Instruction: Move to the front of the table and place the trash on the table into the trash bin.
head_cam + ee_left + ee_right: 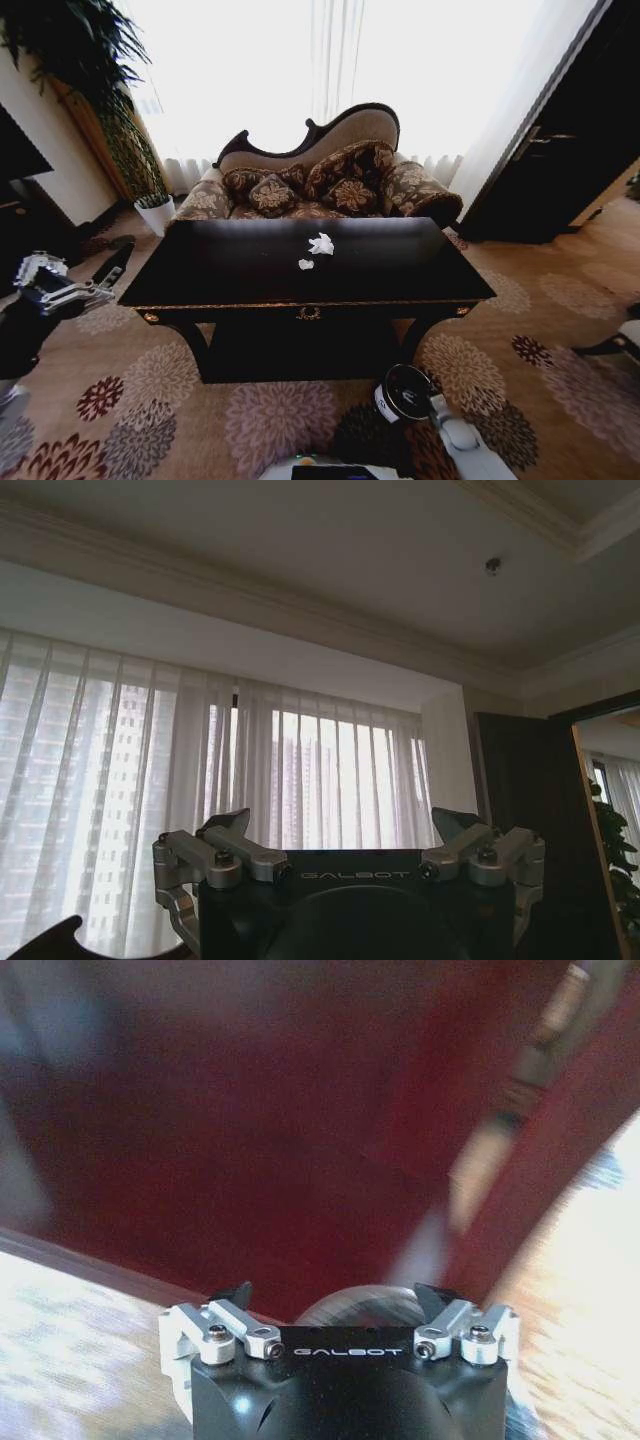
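On the glossy black wooden table (250,270) at frame centre lie 2 crumpled white paper balls (320,243): light, soft; pinch across the middle. Left gripper (340,830) and right gripper (333,1295) gape, empty.

the desk (250,270) looks like glossy black wood with gold trim. the trash (321,244) is crumpled white paper. the left hand (340,830) has matt silver metal links on a black body.
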Motion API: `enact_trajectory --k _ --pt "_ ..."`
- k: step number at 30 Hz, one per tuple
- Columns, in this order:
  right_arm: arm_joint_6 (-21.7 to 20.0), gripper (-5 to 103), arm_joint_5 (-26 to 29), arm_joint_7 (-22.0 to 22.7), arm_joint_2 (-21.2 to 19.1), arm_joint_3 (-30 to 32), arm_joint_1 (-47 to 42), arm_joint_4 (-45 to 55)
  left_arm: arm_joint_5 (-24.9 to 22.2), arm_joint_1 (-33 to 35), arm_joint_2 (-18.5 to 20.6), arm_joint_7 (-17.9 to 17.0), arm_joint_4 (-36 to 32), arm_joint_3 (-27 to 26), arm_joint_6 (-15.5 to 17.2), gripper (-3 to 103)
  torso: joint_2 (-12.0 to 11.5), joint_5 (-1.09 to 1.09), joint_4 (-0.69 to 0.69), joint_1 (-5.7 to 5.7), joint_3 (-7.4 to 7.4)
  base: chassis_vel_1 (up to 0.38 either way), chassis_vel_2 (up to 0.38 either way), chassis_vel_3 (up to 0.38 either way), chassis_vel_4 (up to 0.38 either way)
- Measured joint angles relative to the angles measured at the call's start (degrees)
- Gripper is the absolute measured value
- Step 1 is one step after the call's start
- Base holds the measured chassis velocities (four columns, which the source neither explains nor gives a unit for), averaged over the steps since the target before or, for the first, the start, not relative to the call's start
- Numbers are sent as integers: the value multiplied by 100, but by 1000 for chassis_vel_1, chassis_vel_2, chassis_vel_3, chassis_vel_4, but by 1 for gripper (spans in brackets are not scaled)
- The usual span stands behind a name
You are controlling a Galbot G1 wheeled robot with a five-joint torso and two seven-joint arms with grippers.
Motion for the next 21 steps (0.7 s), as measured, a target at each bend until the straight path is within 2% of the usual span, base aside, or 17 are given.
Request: enact_trajectory --k 1,3,5,6,8,10,11,13,16,19,21 --pt "66 95 92 -197 1 37 -69 114 0 -10 0 2 4 9 0 100 0 0 1 0 0 0 0 0 0" --pt "479 100 472 -1296 -9 223 -264 437 2 -52 0 3 10 55 -2 100 0 0 1 0 0 0 0 0 0" --pt "881 100 799 -2205 -51 343 -308 492 8 -80 0 3 10 97 -2 100 0 0 1 0 0 0 0 0 0" --pt "881 100 799 -2205 -51 343 -308 492 8 -80 0 3 10 97 -2 100 0 0 1 0 0 0 0 0 0" --pt "1378 100 1580 -3570 -120 414 -353 557 19 -95 0 3 9 133 -2 100 0 -1 2 0 0 0 0 0 0" --pt "1477 100 2105 -4299 -126 415 -434 787 28 -98 0 3 5 143 -2 100 0 2 1 0 0 0 0 0 0" --pt "1477 100 2105 -4299 -126 415 -434 787 28 -98 0 3 5 143 -2 100 0 2 1 0 0 0 0 0 0" --pt "1444 100 2532 -4784 -82 454 -532 1294 33 -94 2 3 -2 145 -2 100 0 0 1 0 0 0 0 0 0" --pt "1303 100 2782 -4929 -47 541 -607 1737 33 -75 5 3 -9 131 -2 100 0 0 2 0 0 0 0 0 0" --pt "1157 100 3100 -4944 -51 617 -690 2206 33 -56 8 3 -11 105 -2 100 0 0 1 0 0 0 0 0 0" --pt "962 100 3625 -4745 -91 694 -811 2970 30 -40 3 3 -21 82 -2 100 0 0 1 0 0 0 0 0 0"
